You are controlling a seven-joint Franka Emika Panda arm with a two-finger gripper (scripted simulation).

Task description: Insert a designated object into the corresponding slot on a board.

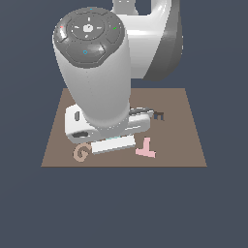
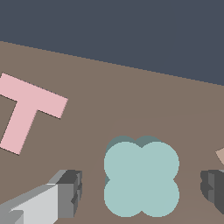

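Note:
In the wrist view the pale teal clover-shaped designated object lies flat on the brown board. A thin darker rim shows along one side of it. My gripper is open and straddles the piece, with one finger and the other finger standing clear of it on either side. No dark clover slot shows in either view; whether it lies under the piece I cannot tell. In the exterior view the arm's hand hangs low over the board and hides the piece.
A pink T piece lies on the board near its front edge, and a tan G sits towards the exterior view's left. Beside the hand a dark E-shaped cutout peeks out. Dark floor surrounds the board.

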